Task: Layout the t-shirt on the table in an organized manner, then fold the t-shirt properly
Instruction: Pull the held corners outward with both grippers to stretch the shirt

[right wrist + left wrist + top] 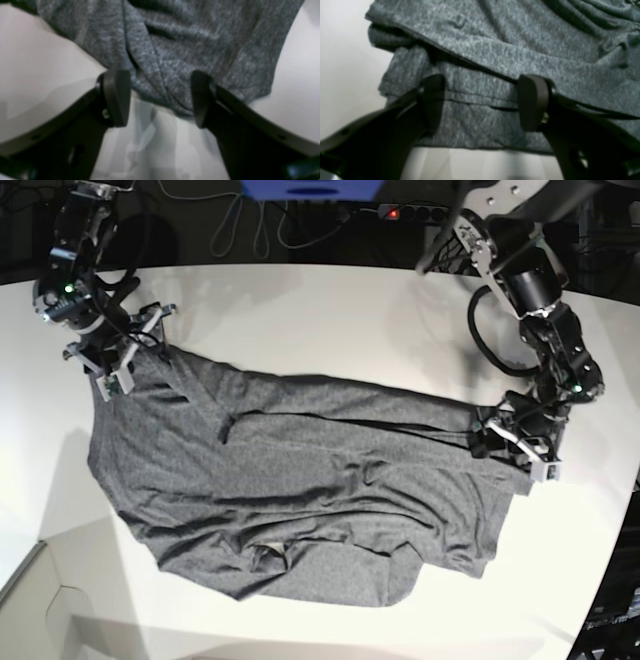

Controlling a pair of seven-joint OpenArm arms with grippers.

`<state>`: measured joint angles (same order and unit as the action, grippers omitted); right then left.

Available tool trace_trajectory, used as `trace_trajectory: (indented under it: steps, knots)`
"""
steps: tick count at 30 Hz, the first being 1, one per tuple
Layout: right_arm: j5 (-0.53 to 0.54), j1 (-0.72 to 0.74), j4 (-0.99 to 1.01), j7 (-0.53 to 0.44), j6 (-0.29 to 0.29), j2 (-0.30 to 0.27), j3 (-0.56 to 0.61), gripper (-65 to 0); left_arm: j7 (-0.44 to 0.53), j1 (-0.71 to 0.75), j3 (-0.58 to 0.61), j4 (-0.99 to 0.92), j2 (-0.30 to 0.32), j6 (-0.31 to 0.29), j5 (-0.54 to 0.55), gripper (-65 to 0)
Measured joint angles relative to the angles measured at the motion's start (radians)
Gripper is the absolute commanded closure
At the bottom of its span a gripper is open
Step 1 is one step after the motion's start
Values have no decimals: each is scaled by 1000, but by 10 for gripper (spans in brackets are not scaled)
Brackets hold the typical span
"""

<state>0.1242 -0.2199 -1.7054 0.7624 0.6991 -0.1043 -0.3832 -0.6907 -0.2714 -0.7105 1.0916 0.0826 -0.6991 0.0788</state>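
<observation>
The dark heather-grey t-shirt [300,480] lies spread and wrinkled across the white table [330,310]. In the base view my left gripper [490,438] is down at the shirt's right edge. My right gripper [120,375] is at its upper-left corner. In the left wrist view the left gripper [482,105] is open, its black fingers [532,102] astride a layered, hemmed edge of the t-shirt [495,50]. The right gripper [160,100] is open too, and a pointed corner of the t-shirt [175,50] reaches in between its fingers [117,97].
A power strip with a red light [400,213], cables and a blue object [310,188] lie beyond the table's far edge. The table's curved edge runs close to the left arm on the right. A table edge corner [40,580] shows at the bottom left.
</observation>
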Motion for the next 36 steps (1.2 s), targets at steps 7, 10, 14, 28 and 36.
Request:
trace_trajectory:
  steps: [7, 10, 14, 28, 36]
  knots:
    - [4, 6, 28, 2, 0, 0, 0, -379, 1, 5, 1, -3, 15, 0, 0, -442]
    - [3, 6, 28, 0, 0, 5, 0, -348, 1, 8, 0, -3, 19, 0, 0, -442]
    - [4, 6, 29, 0, 0, 13, 1, -198, 1, 8, 0, -3, 19, 0, 0, -442]
    - [5, 34, 29, -1, 0, -11, 18, 0, 1, 8, 0, -4, 26, 0, 1, -442]
    - [4, 100, 23, 7, 0, -56, 18, 0, 0, 9, -2, -4, 34, 0, 0, -442]
